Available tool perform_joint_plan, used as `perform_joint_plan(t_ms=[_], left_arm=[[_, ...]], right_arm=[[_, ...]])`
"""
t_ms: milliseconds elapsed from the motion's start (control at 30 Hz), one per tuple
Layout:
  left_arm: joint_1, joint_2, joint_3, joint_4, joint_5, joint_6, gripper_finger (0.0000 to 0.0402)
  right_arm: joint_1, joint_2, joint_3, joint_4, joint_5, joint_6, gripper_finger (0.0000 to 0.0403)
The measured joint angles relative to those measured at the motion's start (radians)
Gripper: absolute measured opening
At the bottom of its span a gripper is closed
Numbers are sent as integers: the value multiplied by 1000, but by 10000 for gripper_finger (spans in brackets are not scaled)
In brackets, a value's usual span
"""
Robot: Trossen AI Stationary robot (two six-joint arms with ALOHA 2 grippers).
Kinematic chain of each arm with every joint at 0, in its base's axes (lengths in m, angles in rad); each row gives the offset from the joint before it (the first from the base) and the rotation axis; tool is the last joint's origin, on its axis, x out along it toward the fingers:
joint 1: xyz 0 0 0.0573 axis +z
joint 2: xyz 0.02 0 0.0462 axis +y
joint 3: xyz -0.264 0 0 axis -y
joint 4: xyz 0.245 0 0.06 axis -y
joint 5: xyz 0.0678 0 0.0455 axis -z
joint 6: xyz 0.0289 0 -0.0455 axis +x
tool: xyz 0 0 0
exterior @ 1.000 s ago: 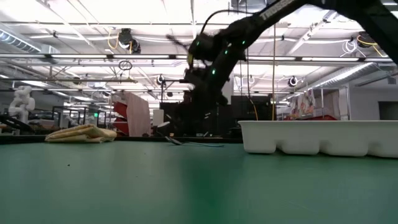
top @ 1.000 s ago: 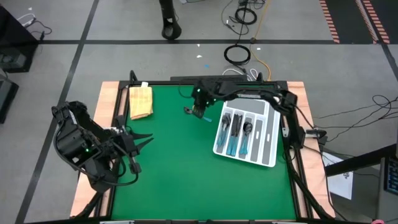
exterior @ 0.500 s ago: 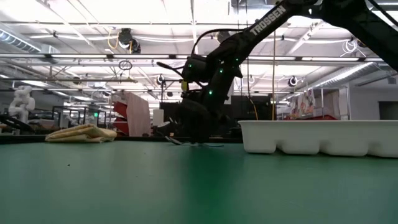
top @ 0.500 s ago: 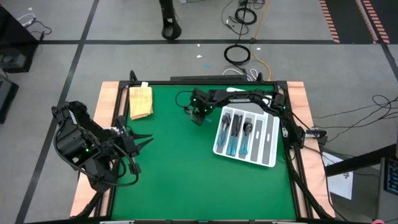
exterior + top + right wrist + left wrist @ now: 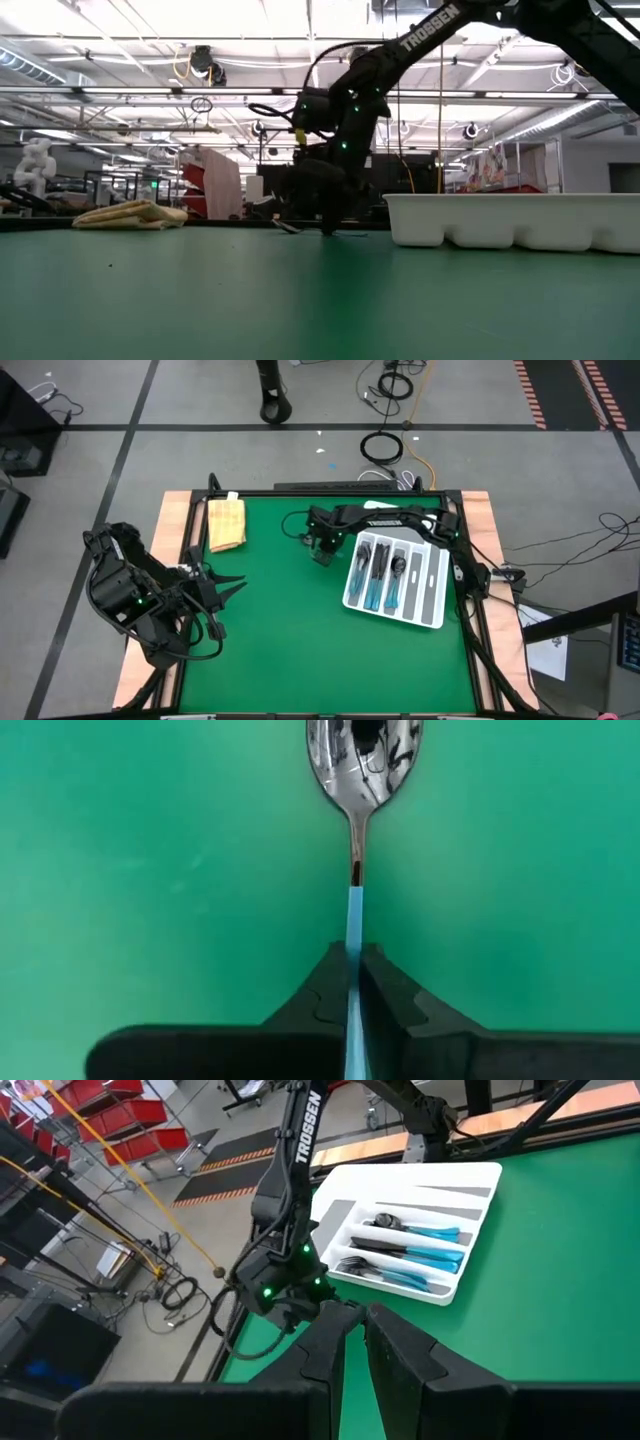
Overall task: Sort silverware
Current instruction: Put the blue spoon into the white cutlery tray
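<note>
Right gripper point(image 5: 355, 982) clamping the blue handle of a spoon point(image 5: 362, 780) lying flat on the green table point(image 5: 280, 640), just beside the white tray point(image 5: 432, 592) already holding sorted silverware point(image 5: 380, 575). Left gripper point(image 5: 225, 588) waiting at the table's left edge, fingers nearly closed on nothing. Judging the spoon light, stiff and slick: gripping the handle near the neck, squarely, guarding against pivoting while lifting.
</note>
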Motion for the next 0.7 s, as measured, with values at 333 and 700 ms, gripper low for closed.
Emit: perform_joint_plan(t_ms=[333,700], left_arm=[[-1,0,0,0,0,-1,52],[-1,0,0,0,37,0,52]], right_arm=[[32,-22,309,-212,20,117,1],[70,-110,351,-343,183,64,5]])
